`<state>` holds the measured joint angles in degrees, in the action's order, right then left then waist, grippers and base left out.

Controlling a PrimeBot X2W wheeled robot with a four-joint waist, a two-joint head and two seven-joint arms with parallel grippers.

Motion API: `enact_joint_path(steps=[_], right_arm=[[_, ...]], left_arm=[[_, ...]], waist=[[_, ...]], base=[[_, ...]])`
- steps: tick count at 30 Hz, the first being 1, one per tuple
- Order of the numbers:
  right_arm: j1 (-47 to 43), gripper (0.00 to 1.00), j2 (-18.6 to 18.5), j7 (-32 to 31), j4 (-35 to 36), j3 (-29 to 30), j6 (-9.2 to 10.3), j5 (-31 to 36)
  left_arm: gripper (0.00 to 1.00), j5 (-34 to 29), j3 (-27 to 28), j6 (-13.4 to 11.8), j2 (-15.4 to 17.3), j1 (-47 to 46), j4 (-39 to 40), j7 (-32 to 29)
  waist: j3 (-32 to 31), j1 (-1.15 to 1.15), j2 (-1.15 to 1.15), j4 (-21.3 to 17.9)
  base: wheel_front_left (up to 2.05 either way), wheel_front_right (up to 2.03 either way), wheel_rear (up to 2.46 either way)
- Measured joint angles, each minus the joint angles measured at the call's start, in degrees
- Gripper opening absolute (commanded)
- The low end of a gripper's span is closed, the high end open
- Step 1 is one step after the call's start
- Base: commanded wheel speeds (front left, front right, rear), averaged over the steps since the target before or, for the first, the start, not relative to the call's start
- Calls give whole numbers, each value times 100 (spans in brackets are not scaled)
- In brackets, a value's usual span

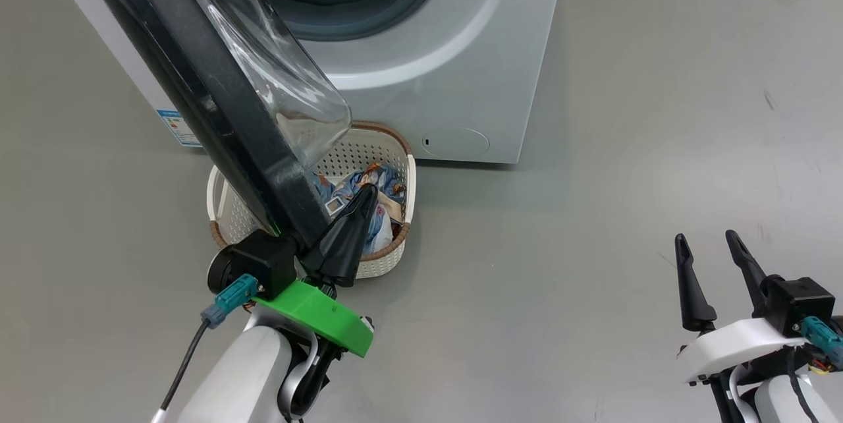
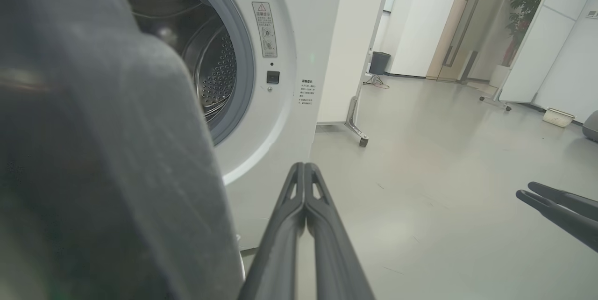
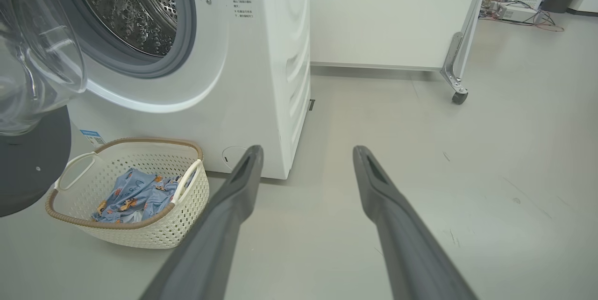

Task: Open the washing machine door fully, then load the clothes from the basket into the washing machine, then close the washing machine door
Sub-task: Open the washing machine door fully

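Now, the washing machine (image 1: 421, 67) stands ahead of and above our left gripper (image 1: 367, 194), its steel drum (image 3: 131, 5) open to view, so we judge the step in hand to be swinging the door the rest of the way round. The washing machine door (image 1: 211, 100) hangs part-open. Its black ring runs down to the left side of the left gripper's base and its glass bowl bulges above the fingers; we cannot tell whether ring and gripper actually touch. The basket (image 1: 398, 140) sits on the floor under and just beyond those fingertips, close against the machine's front, and the clothes (image 1: 382, 179) lie in it just past the tips. The left gripper is pinched together with nothing between its fingers, so here it serves as a blunt pusher, not a clamp. To do this well, we should lay the outer side of the fingers against the ring's inner face, low and near the free edge where leverage looks best. From there we sweep leftward in an arc about the hinge, pressing on the black ring and not on the glass. We should also ride above the basket's rim so nothing drags it. The right gripper (image 1: 706, 237), well off to the right of the left one, has its fingers spread wide and holds nothing, ready for the clothes afterwards.
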<state>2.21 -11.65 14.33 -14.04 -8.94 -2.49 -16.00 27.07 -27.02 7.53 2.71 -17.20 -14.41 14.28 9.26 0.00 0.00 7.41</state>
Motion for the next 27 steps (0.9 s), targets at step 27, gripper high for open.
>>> enact_joint_path(steps=[27], right_arm=[[-37,100,80,0,-104,127,-98,58]], left_arm=[[0,-292,119,-363,-14,563,148,42]], waist=[[-155,0,0,663]], base=[[0,0,0]])
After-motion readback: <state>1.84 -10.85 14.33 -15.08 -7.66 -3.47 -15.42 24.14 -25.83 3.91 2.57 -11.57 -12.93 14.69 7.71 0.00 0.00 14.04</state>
